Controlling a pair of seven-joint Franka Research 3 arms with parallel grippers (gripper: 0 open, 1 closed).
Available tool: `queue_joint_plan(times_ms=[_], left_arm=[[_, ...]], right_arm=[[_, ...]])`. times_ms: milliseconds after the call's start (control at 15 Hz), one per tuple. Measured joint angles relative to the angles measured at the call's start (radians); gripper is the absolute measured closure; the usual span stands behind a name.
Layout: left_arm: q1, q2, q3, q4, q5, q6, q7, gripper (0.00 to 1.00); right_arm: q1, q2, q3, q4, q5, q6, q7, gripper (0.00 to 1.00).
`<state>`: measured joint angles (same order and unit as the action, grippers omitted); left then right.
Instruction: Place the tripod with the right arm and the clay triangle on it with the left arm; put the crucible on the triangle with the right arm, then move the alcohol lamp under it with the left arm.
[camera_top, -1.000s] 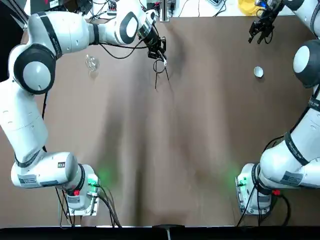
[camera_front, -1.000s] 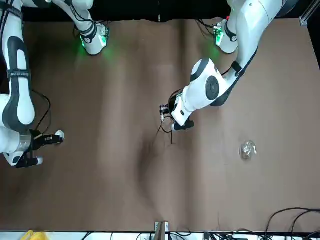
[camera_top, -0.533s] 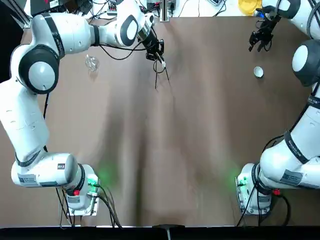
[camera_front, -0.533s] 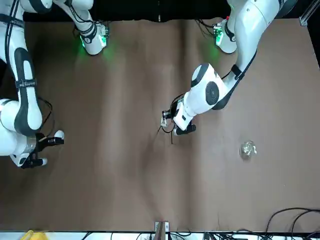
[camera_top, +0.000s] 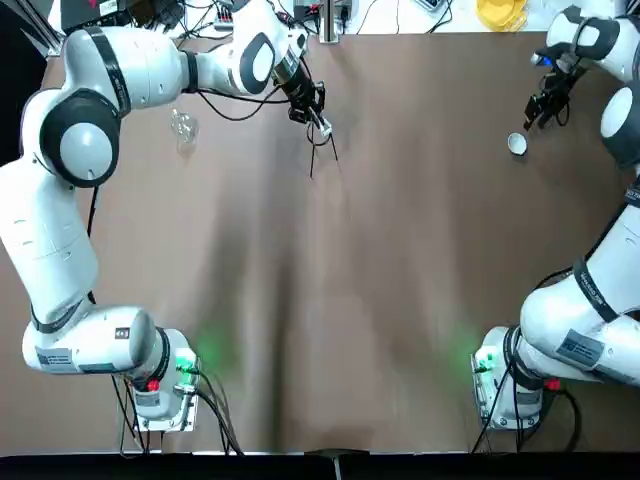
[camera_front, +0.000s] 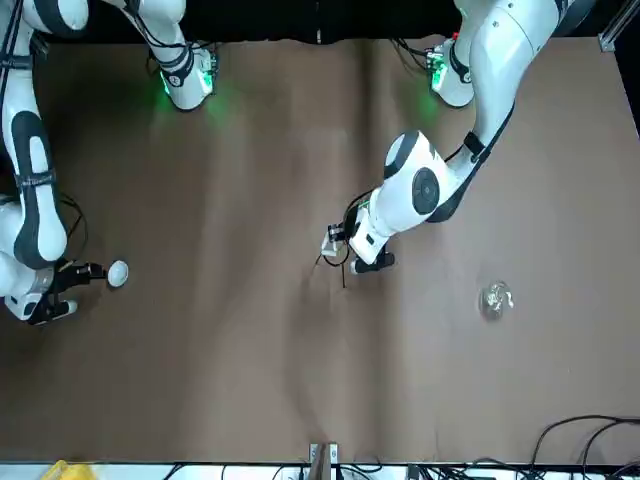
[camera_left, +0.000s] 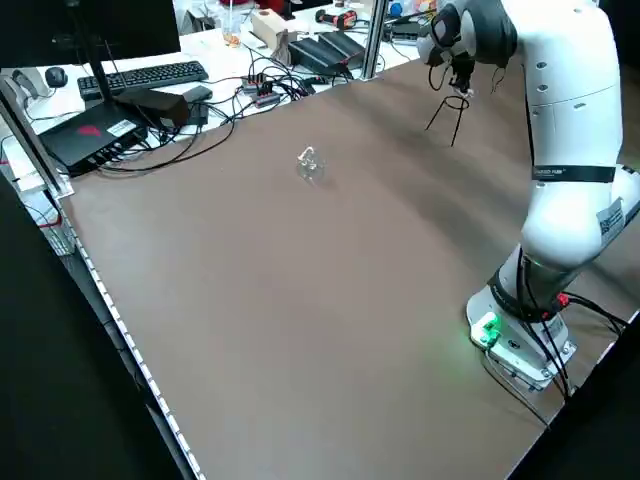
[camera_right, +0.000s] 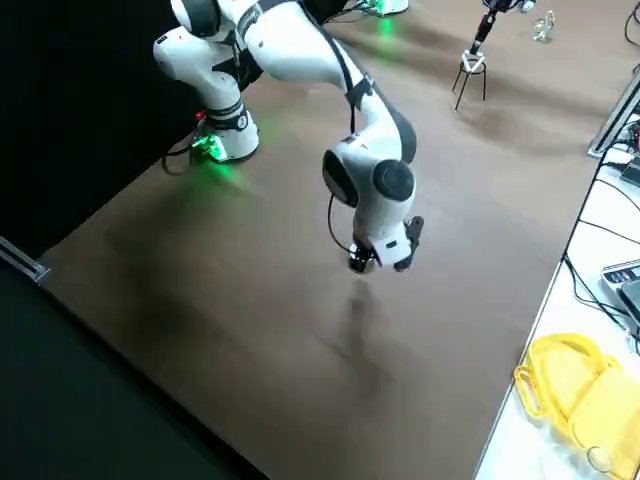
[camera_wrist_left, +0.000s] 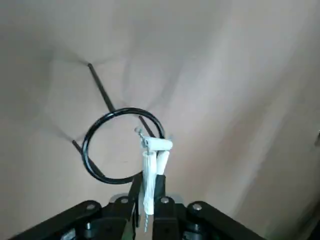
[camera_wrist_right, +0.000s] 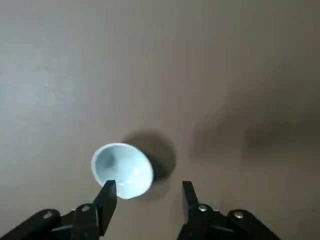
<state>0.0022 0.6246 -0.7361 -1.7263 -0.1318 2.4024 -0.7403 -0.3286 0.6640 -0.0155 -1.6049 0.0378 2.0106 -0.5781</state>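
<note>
The black wire tripod (camera_top: 322, 146) stands upright at the far middle of the table. My left gripper (camera_top: 313, 112) hovers just over its ring (camera_wrist_left: 120, 150), shut on the white clay triangle (camera_wrist_left: 150, 162), which hangs edge-on over the near side of the ring. The small white crucible (camera_top: 516, 144) sits on the table at the far right. My right gripper (camera_top: 545, 108) is open just above and beside it; in the right wrist view the crucible (camera_wrist_right: 122, 170) lies close to one finger (camera_wrist_right: 107, 194). The clear alcohol lamp (camera_top: 182, 125) stands at the far left.
A yellow object (camera_top: 497, 13) and cables lie past the table's far edge. A keyboard (camera_left: 135, 77) and boxes sit on the desk beyond the table in the left side view. The arms' bases (camera_top: 160, 385) stand at the near edge.
My right gripper has moved from the far edge toward the robot and to the right, coming close to the crucible. The left gripper with the clay triangle has barely shifted over the tripod.
</note>
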Motion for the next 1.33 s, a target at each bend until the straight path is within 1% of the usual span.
queue_joint_plan(times_ms=[200, 400, 467, 533, 600, 667, 733, 800, 867, 933, 1000, 1067, 1133, 1200, 1267, 1333], left_arm=[[0.001, 0.000, 0.010, 0.000, 0.004, -0.033, 0.005, 0.88], [0.000, 0.000, 0.010, 0.000, 0.004, -0.040, 0.005, 0.88], [-0.001, 0.000, 0.010, 0.000, 0.004, -0.041, 0.005, 0.88], [-0.001, 0.000, 0.011, 0.000, 0.004, -0.042, 0.005, 0.88], [-0.001, 0.000, 0.011, 0.000, 0.004, -0.043, 0.005, 0.88], [-0.001, 0.000, 0.011, 0.000, 0.004, -0.043, 0.005, 0.88], [-0.001, 0.000, 0.011, 0.000, 0.004, -0.043, 0.006, 0.88], [-0.001, 0.000, 0.012, 0.000, 0.005, -0.046, 0.005, 0.83], [-0.002, 0.000, 0.014, -0.002, 0.005, -0.049, 0.006, 0.80], [-0.002, 0.001, 0.016, -0.003, 0.005, -0.050, 0.006, 0.80], [-0.002, 0.001, 0.017, -0.004, 0.005, -0.050, 0.006, 0.75], [-0.002, 0.001, 0.018, -0.004, 0.006, -0.051, 0.006, 0.67], [-0.002, 0.001, 0.019, -0.004, 0.006, -0.051, 0.006, 0.57], [-0.002, 0.001, 0.019, -0.004, 0.006, -0.051, 0.006, 0.48], [-0.001, 0.001, 0.019, -0.003, 0.006, -0.050, 0.006, 0.44], [-0.001, 0.001, 0.019, -0.003, 0.006, -0.050, 0.006, 0.44]], right_arm=[[-0.002, 0.024, 0.003, -0.013, 0.000, 0.005, -0.002, 0.43], [-0.001, 0.035, 0.009, -0.023, 0.000, 0.005, -0.002, 0.44], [-0.001, 0.035, 0.010, -0.025, 0.000, 0.005, -0.002, 0.48], [-0.001, 0.035, 0.010, -0.027, 0.000, 0.005, -0.002, 0.48], [-0.001, 0.035, 0.010, -0.029, 0.000, 0.005, -0.002, 0.53], [-0.001, 0.036, 0.010, -0.030, 0.000, 0.005, -0.002, 0.63], [-0.001, 0.037, 0.010, -0.031, 0.000, 0.005, -0.002, 0.66], [-0.001, 0.038, 0.010, -0.031, 0.000, 0.005, -0.002, 0.66], [-0.001, 0.039, 0.011, -0.031, 0.000, 0.005, -0.002, 0.70], [-0.001, 0.041, 0.011, -0.031, 0.000, 0.005, -0.002, 0.70], [-0.001, 0.042, 0.012, -0.031, 0.000, 0.005, -0.002, 0.74], [-0.001, 0.042, 0.012, -0.031, 0.000, 0.005, -0.002, 0.74], [-0.001, 0.043, 0.012, -0.031, 0.000, 0.005, -0.002, 0.78], [-0.001, 0.043, 0.013, -0.031, 0.000, 0.005, -0.002, 0.88], [-0.001, 0.039, 0.015, -0.029, 0.001, -0.004, -0.002, 0.94], [0.000, 0.039, 0.016, -0.029, 0.000, -0.002, -0.002, 0.94]])
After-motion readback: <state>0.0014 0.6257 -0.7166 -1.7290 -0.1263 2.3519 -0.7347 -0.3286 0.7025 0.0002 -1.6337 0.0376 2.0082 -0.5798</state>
